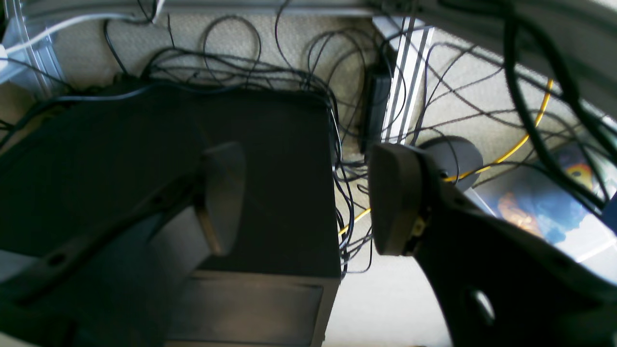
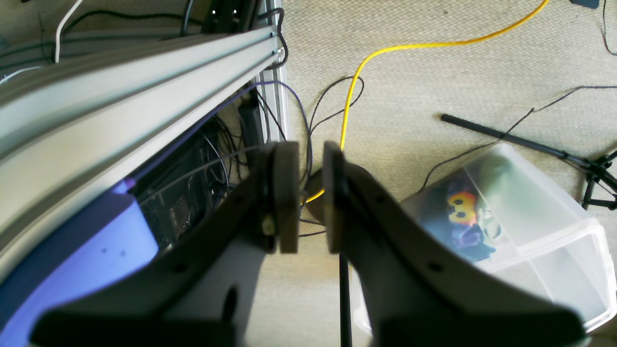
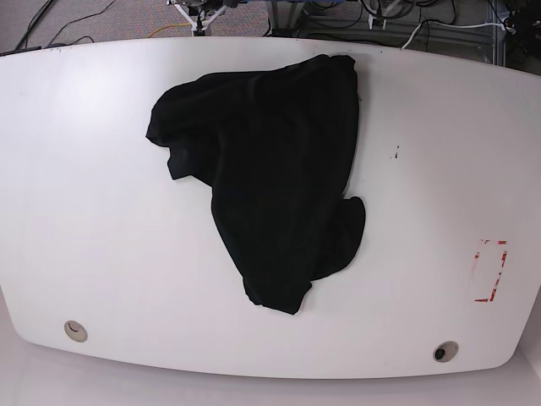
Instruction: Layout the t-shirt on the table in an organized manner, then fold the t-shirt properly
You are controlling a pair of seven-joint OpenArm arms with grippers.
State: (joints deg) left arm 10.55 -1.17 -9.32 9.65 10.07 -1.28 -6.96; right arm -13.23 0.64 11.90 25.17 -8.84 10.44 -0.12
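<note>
The t-shirt (image 3: 270, 182) lies crumpled mid-worktop (image 3: 84, 211), untouched; the left end effector (image 1: 303, 197) is spread wide, the right end effector (image 2: 303, 197) nearly closed and empty; opposite edges should be pinched and drawn apart until flat.

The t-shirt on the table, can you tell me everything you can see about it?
The black soft cloth t-shirt lies in a crumpled heap on the large white smooth table, a bit toward the far side of the middle. It is not spread flat: folds and bunched edges show, with one lump sticking out on the left and another at the lower right. Its top edge reaches close to the table's far rim. No picture or lettering shows on the side facing up. Only the table touches it; no gripper is near.
</note>
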